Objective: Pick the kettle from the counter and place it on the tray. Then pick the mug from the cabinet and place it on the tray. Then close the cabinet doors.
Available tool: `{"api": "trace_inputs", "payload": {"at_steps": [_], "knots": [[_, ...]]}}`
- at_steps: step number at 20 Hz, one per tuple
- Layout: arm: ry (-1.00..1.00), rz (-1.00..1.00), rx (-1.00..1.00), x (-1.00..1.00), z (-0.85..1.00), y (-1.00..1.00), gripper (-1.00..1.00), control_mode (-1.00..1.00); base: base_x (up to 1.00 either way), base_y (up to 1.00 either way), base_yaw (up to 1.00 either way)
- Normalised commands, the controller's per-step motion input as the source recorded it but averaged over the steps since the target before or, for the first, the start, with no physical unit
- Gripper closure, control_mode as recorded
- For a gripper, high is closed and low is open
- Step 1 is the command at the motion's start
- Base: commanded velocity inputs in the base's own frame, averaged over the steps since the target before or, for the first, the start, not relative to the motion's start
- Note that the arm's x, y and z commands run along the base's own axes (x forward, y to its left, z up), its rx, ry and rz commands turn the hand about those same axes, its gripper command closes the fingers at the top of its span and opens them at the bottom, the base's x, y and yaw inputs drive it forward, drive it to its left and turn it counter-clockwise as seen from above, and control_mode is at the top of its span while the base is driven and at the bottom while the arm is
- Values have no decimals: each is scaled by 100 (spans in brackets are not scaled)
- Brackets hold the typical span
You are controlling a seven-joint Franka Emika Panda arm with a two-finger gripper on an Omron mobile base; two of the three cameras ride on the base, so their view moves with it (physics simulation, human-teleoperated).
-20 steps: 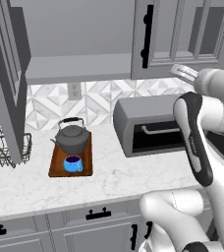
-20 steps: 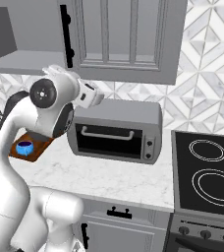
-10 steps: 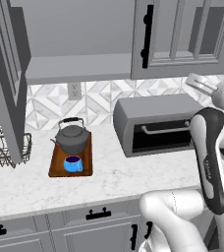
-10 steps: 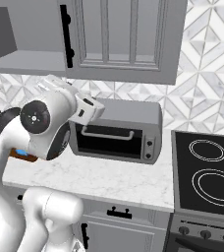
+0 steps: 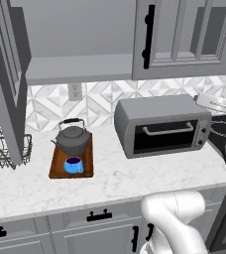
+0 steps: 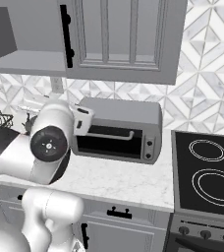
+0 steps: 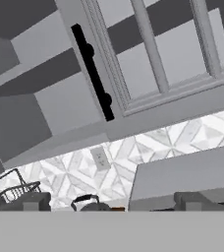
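Observation:
The dark grey kettle (image 5: 73,140) and the small blue mug (image 5: 74,164) both stand on the reddish-brown tray (image 5: 85,166) on the marble counter (image 5: 115,186). Above them the cabinet shelf (image 5: 80,67) is bare. The left cabinet door (image 5: 3,74) hangs swung open. The right door (image 5: 184,39) is shut, and its black bar handle (image 7: 92,74) shows in the hand view. My gripper (image 5: 215,102) is open and holds nothing. It sits far right over the toaster oven, tilted up toward that door, with its fingertips (image 7: 33,201) spread wide.
A grey toaster oven (image 5: 162,126) stands on the counter right of the tray. A black wire rack (image 5: 6,149) sits at the far left. A black stovetop (image 6: 207,167) lies to the right. My arm (image 6: 50,142) hides the tray in the right base view.
My arm has swung right and lower, carrying the open gripper from in front of the right door to above the toaster oven's right end. Kettle, mug and doors have not moved.

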Motion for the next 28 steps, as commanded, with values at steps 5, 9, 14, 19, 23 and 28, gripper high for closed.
{"api": "trace_inputs", "payload": {"at_steps": [5,9,14,19,23,28], "knots": [[-23,60,-24,-40,-1,52,-100,-100,0,0,0],[-62,39,-47,-32,0,67,-100,-100,0,0,0],[-77,5,-51,-27,0,64,-100,-100,0,0,0],[-75,-2,-54,-20,0,66,-100,-100,0,0,0],[-67,0,-58,-27,0,75,-100,-100,0,0,0],[-47,0,-54,-5,0,83,-100,-100,0,0,0]]}}
